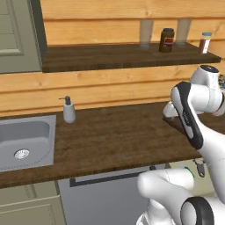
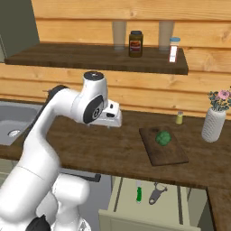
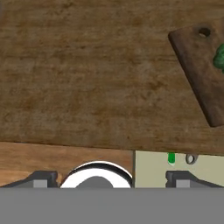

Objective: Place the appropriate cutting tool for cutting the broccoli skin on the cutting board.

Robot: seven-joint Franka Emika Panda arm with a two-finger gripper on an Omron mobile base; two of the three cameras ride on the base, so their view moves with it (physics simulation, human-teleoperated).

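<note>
End effector (image 3: 111, 177) wide open, nothing between the fingers (image 3: 43, 178); hangs above bare surface (image 2: 108, 149), pointing down at it. In right base view the hand (image 2: 110, 115) sits abt 9 o'clock of the cutting board (image 2: 173, 158), well apart from it.

Peeler (image 2: 139, 191) w/ green handle lies in the open drawer (image 2: 180, 203) below the surface edge, roughly 7 o'clock from the board. Not on the board. Grey scissor-like tool (image 2: 156, 193) just beside it, at its 3 o'clock; can't tell if they touch. Hand view: the green handle tip and the grey tool's ring peek out at the drawer edge, 5 o'clock of frame.

Broccoli (image 2: 163, 138) sits on the board, toward its far half. Board is dark brown, lies flat and skewed on the surface; in hand view its hole end is at 1 o'clock of frame, green floret at the right edge.

Other stuff: small yellow-green bottle (image 2: 179, 117) at 12 o'clock of the board, near the wall. White vase w/ pink flowers (image 2: 214, 122) at 3 o'clock of the board. Sink (image 1: 26, 145) far left of the surface, soap dispenser (image 1: 68, 110) just beside its far right corner. Shelf (image 2: 99, 58) above holds a dark jar (image 2: 135, 43), a red-and-white shaker (image 2: 174, 48) and two pale glasses (image 2: 119, 34).
</note>
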